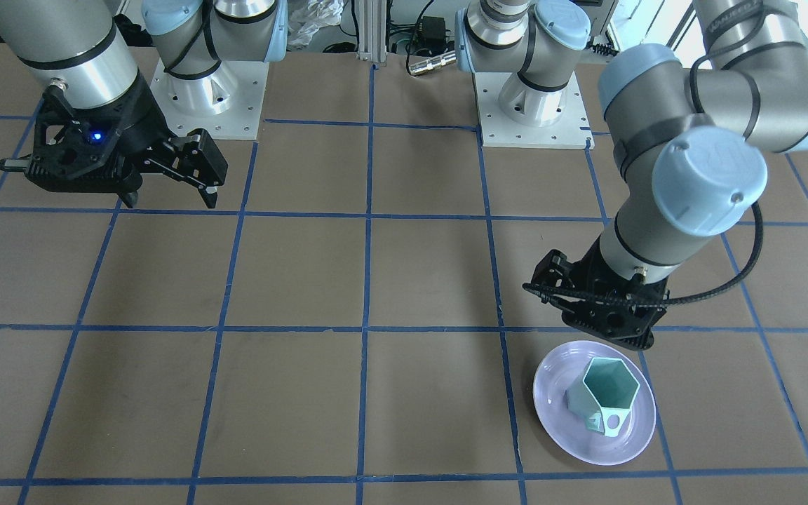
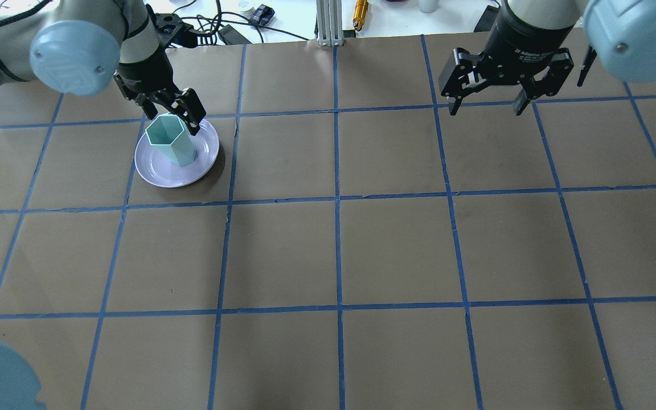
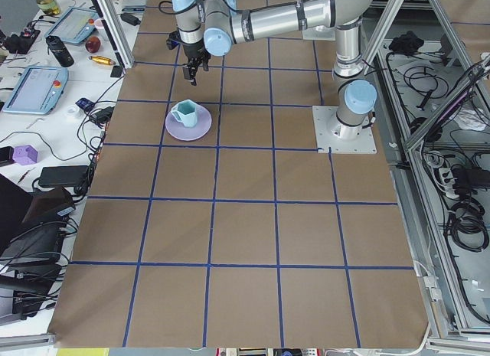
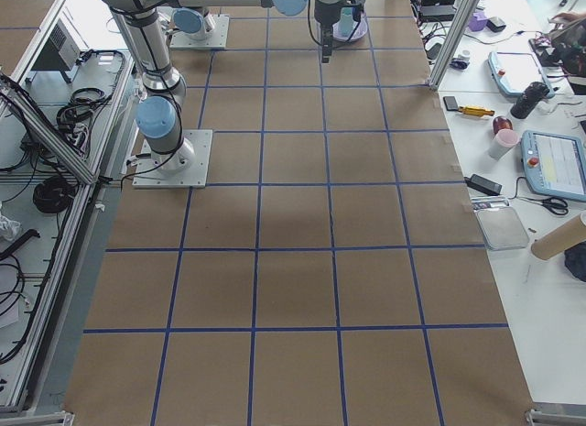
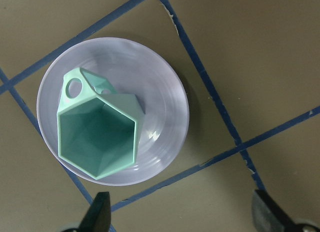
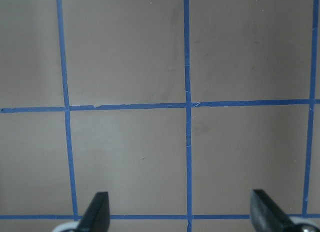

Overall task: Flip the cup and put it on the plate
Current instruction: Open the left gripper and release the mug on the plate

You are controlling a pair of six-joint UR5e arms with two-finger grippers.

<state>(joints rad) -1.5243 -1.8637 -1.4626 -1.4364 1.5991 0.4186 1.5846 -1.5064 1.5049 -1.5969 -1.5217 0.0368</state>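
The pale mint-green hexagonal cup (image 1: 604,396) stands mouth up on the lavender plate (image 1: 558,382), with its handle toward the operators' side. The cup (image 5: 97,137) and plate (image 5: 160,92) also show in the left wrist view. In the overhead view the cup (image 2: 171,139) sits on the plate (image 2: 154,171) at the far left. My left gripper (image 2: 171,118) is open and empty. It hovers above the plate's robot-side edge, clear of the cup. My right gripper (image 2: 486,105) is open and empty over bare table at the far right.
The table is brown paper with a blue tape grid (image 2: 336,199). The two arm bases (image 1: 530,105) stand at the robot's edge. Cables, tablets and tools (image 3: 38,88) lie off the table's far edge.
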